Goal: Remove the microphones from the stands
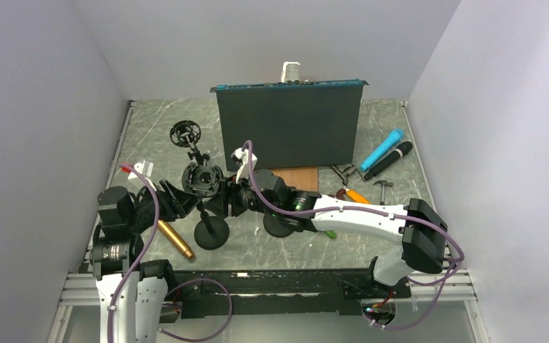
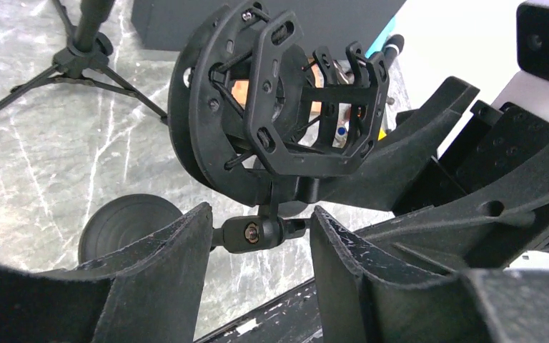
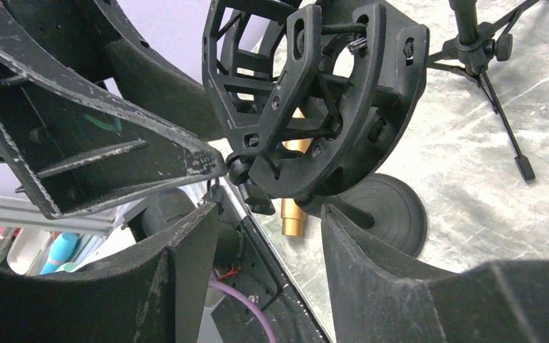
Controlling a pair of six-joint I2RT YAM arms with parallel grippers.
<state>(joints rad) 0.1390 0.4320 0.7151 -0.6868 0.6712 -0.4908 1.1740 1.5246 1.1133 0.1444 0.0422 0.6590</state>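
Note:
The black stand has a round base [image 1: 211, 232] and an empty shock mount [image 1: 201, 179] on top. A gold microphone [image 1: 175, 239] lies on the table to the left of the base, outside the mount. My left gripper [image 1: 186, 199] is open, and its fingers flank the mount's swivel joint [image 2: 254, 232] just below the mount [image 2: 271, 100]. My right gripper [image 1: 230, 199] is open and empty on the mount's other side. In the right wrist view, the right gripper [image 3: 268, 221] sits under the mount [image 3: 314, 100], and the gold microphone [image 3: 294, 214] shows between its fingers.
A second shock mount on a tripod [image 1: 186, 134] stands behind the stand. A black upright board [image 1: 289, 125] stands at the back centre. A blue microphone [image 1: 382, 148] and a black one [image 1: 389, 161] lie at the right, with pliers [image 1: 354, 194] and a hammer [image 1: 384, 186].

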